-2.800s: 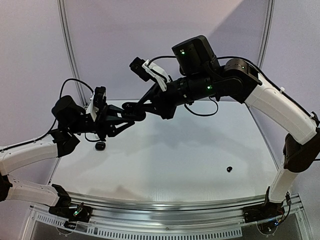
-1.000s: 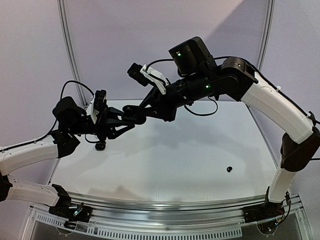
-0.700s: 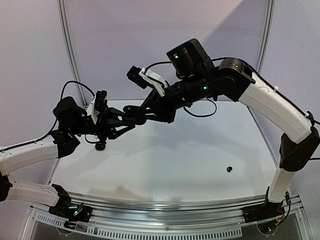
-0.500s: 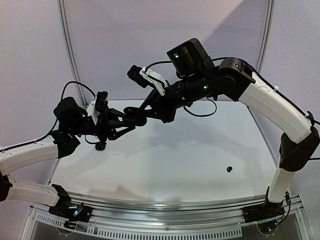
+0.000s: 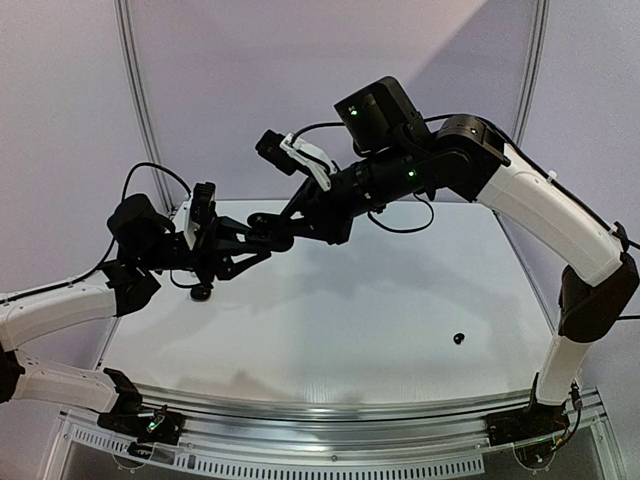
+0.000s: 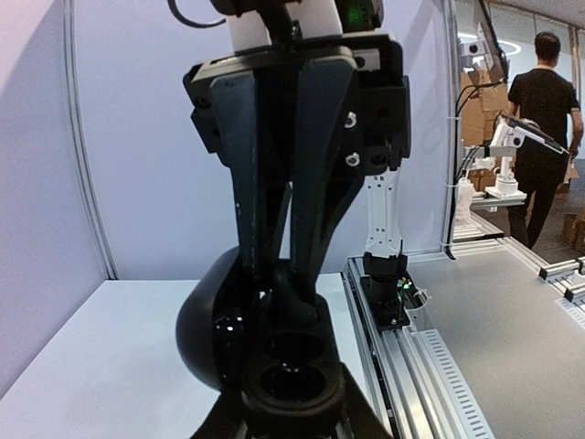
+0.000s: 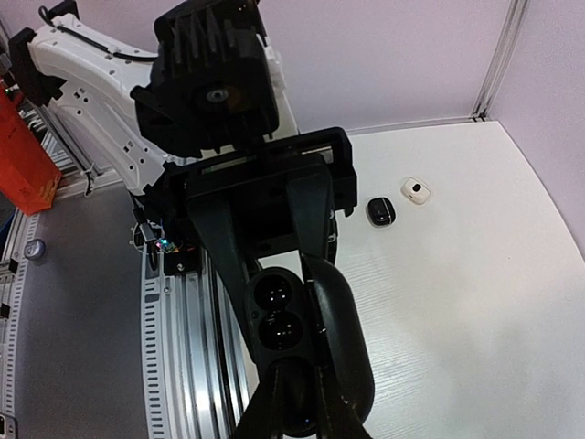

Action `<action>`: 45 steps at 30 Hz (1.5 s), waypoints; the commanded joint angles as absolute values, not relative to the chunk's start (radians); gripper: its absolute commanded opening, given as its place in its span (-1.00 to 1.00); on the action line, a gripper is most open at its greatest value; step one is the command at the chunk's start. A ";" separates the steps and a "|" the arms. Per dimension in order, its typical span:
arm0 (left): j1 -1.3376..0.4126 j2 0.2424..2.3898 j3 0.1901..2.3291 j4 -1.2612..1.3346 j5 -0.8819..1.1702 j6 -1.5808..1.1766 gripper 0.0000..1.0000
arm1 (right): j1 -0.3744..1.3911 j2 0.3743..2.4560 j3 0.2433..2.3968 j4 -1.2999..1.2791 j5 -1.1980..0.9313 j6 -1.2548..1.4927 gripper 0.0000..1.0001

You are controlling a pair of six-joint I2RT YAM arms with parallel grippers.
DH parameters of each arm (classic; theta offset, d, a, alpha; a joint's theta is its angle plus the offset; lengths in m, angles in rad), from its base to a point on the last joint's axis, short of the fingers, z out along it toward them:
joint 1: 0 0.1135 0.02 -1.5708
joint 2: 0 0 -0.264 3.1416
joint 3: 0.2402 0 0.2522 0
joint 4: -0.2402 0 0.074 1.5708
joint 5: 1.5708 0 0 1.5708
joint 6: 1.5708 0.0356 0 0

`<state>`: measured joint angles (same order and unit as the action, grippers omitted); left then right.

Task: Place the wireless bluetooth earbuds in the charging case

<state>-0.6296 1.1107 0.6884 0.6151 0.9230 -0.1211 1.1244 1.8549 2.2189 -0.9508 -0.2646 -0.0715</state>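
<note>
My left gripper (image 6: 291,416) is shut on the open black charging case (image 6: 291,366) and holds it in the air over the table's left side (image 5: 265,232). The lid (image 6: 208,329) hangs open to the left and both sockets show. My right gripper (image 6: 291,274) comes down from above, shut on a black earbud (image 6: 294,297) at the far socket's rim. In the right wrist view the sockets (image 7: 277,311) lie just beyond my right gripper (image 7: 302,398). Another black earbud (image 5: 459,338) lies on the table at the right.
A closed black case (image 7: 381,211) and a whitish case (image 7: 416,190) lie on the white table beyond the held case. The black one also shows under the left arm (image 5: 200,292). Aluminium rails (image 6: 430,347) run along the table edge.
The right arm has lowered its wrist slightly and edged its fingertips along the held case. The left arm and the case have sunk slightly.
</note>
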 commanded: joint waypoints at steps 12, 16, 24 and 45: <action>-0.624 1.079 0.694 0.690 0.812 -0.098 -1.00 | 1.122 1.897 2.201 -1.034 -0.269 -0.027 -0.69; -0.624 1.077 0.692 0.689 0.807 -0.094 -1.00 | 1.122 1.906 2.203 -1.038 -0.295 -0.019 -0.64; -0.624 1.077 0.692 0.687 0.813 -0.092 -1.00 | 1.122 1.915 2.206 -1.037 -0.298 -0.010 -0.95; -0.623 1.073 0.678 0.691 0.799 -0.154 -1.00 | 1.135 1.812 2.086 -0.809 -0.178 -0.057 -1.00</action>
